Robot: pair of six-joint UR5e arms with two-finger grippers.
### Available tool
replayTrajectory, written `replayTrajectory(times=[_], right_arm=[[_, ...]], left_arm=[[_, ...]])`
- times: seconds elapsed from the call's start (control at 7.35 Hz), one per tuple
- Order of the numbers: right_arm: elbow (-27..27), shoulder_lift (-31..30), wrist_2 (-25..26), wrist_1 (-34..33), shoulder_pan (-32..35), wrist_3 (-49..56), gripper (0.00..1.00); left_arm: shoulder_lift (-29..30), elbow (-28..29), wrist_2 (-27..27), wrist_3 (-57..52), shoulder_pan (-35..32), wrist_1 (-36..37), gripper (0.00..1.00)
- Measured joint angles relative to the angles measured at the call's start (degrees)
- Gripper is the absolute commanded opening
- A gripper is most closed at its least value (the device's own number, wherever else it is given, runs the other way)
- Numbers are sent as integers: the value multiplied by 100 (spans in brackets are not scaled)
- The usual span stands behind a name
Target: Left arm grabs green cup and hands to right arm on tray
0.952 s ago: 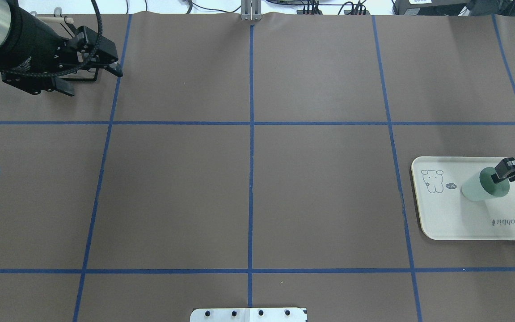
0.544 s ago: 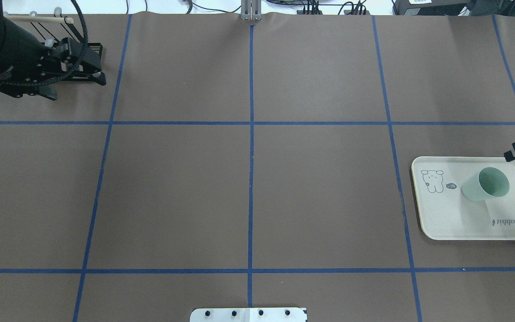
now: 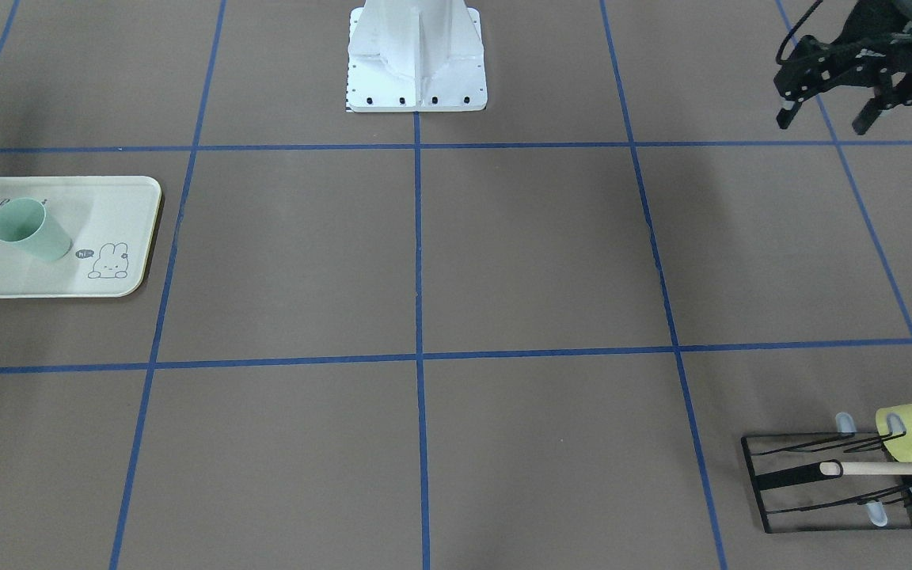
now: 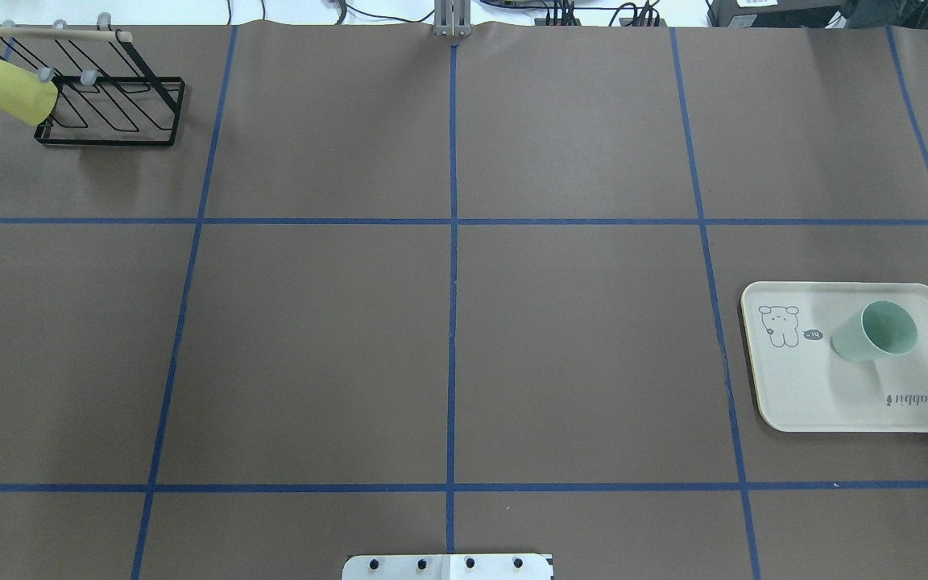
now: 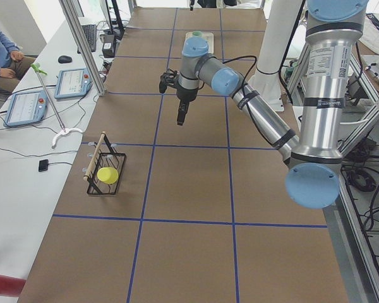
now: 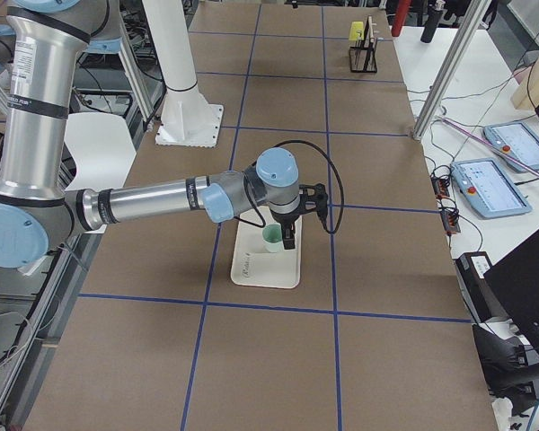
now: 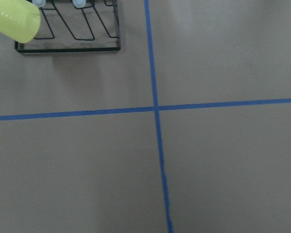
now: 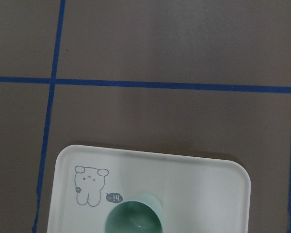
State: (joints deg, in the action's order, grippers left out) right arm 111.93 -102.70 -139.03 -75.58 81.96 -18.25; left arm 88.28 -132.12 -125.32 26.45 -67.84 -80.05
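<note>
The pale green cup (image 4: 875,332) stands upright on the cream tray (image 4: 802,395) at the table's right side, free of any gripper. It also shows in the front view (image 3: 28,229) and at the bottom of the right wrist view (image 8: 133,219). My right gripper (image 6: 290,237) shows only in the right side view, close above the tray beside the cup; it is open. My left gripper (image 3: 824,119) is open and empty, raised over the far left of the table, far from the cup.
A black wire rack (image 4: 109,109) with a wooden bar stands at the far left corner and holds a yellow-green cup (image 4: 11,89). Blue tape lines divide the brown table. The robot's white base plate (image 4: 448,566) sits at the near middle edge.
My right gripper let go of the green cup's rim and drew back to the right, out of the overhead view. My left arm pulled away to the left, uncovering the rack.
</note>
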Motion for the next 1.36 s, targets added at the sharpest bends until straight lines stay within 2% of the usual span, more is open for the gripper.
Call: replayTrajectory(times=[0.27,0.41,1.09,1.36], right_arm=[[7,-86,28,-169,343,465,100],[20,-61,99,-249,406,579,100],[16,-27,347,-354,326,758,100],[-19,-29,365,-820,578,1419,100]], left_arm=[[-637,520,-476,-1944,-931,-22,100],[-820,690,-605,-2502,-1176,-24,100],[-1128,1178,-849,-3005,-1568,-30,100],[-1194,1346,-1068,-3278,-1850,-30,100]])
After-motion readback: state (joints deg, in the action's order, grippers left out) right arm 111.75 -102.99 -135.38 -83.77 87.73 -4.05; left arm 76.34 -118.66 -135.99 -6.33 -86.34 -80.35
